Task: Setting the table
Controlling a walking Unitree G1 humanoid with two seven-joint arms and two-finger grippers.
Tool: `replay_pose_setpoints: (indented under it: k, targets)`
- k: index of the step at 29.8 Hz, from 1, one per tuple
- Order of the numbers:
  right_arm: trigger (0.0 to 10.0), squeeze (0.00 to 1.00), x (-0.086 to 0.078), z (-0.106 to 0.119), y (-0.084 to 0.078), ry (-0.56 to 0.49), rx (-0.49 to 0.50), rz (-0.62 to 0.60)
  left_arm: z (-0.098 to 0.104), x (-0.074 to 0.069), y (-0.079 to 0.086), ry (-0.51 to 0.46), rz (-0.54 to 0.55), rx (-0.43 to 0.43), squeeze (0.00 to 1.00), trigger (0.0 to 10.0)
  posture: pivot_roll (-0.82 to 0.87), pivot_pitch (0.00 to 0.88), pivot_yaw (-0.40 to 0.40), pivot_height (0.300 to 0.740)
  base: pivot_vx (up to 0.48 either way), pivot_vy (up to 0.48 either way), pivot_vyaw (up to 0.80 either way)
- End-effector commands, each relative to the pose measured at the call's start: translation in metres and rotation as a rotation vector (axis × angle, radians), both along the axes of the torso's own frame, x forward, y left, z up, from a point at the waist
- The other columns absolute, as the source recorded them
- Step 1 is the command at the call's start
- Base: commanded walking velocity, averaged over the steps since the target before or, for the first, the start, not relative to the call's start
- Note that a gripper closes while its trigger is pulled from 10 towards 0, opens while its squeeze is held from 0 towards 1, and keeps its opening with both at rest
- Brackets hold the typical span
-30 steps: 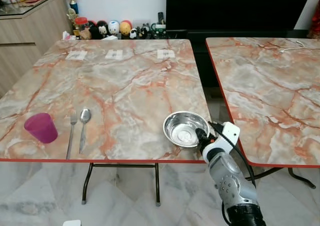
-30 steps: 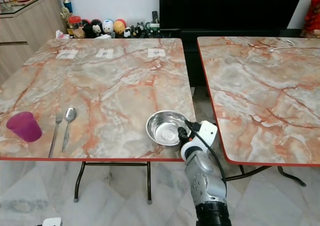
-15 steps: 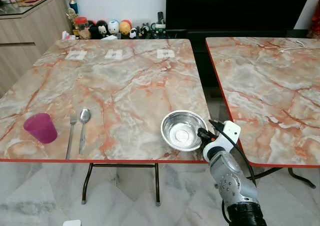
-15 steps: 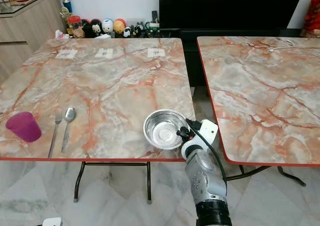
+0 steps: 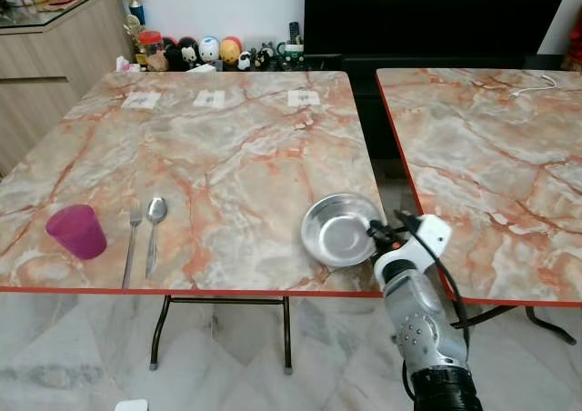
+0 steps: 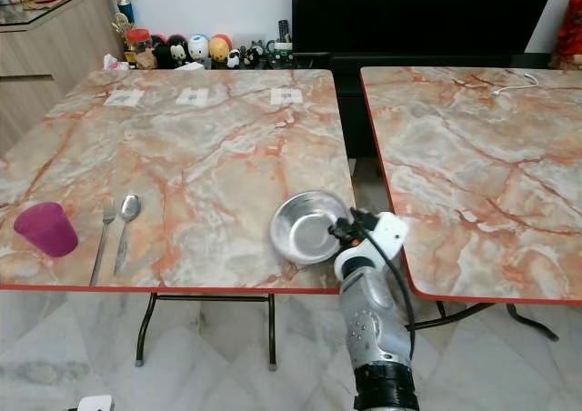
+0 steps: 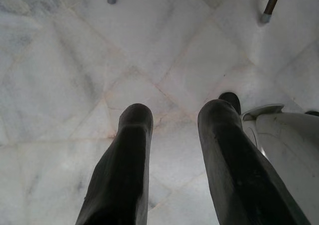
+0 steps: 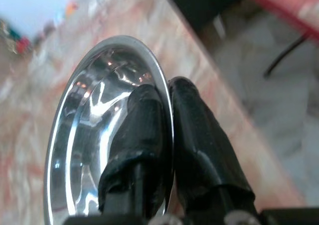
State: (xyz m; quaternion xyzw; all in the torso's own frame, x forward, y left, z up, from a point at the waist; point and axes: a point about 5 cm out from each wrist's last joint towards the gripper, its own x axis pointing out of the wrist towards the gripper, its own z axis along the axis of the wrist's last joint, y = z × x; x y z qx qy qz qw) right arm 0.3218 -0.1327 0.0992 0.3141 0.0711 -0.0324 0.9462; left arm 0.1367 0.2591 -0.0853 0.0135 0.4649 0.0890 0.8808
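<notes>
Where the right gripper meets the round, shiny stainless-steel bowl, the head views hide its fingertips behind the bowl's rim. The bowl is held tilted just above the front right corner of the marble-patterned table with red edging. Near the table's front left corner stand a magenta plastic cup, then a slim metal fork and a metal spoon, lying side by side. Three small white paper labels lie along the far edge; their print is too small to read. A second table of the same marble pattern is cut off on the right.

As seen from the left wrist, the left gripper hangs over pale marble floor tiles, its two smooth black fingers parted with a clear gap.

Viewed from the right wrist, the two black fingers are pinched on the bowl's thin rim, one inside the polished hollow, one outside. The background is blurred.
</notes>
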Motion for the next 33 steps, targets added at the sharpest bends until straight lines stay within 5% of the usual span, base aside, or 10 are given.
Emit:
replay_pose_setpoints:
  k: [1,12,33]
  targets:
    - [10.0,0.0,0.0,0.016,-0.001,-0.102,0.01,-0.02,-0.001,-0.002,0.002,0.026,-0.027,0.023,0.0,10.0,-0.07,0.0,0.032,0.74,0.0,0.0,0.0]
    - [10.0,0.0,-0.001,0.032,-0.002,-0.224,-0.001,-0.052,0.0,-0.002,0.003,0.034,-0.048,0.06,0.0,10.0,-0.06,0.0,0.031,0.74,0.0,-0.367,0.0]
    - [10.0,0.0,-0.001,0.034,-0.024,-0.241,-0.015,-0.175,0.0,-0.002,0.003,0.037,-0.052,0.066,0.0,10.0,-0.07,0.0,0.036,0.74,0.0,-0.48,-0.04]
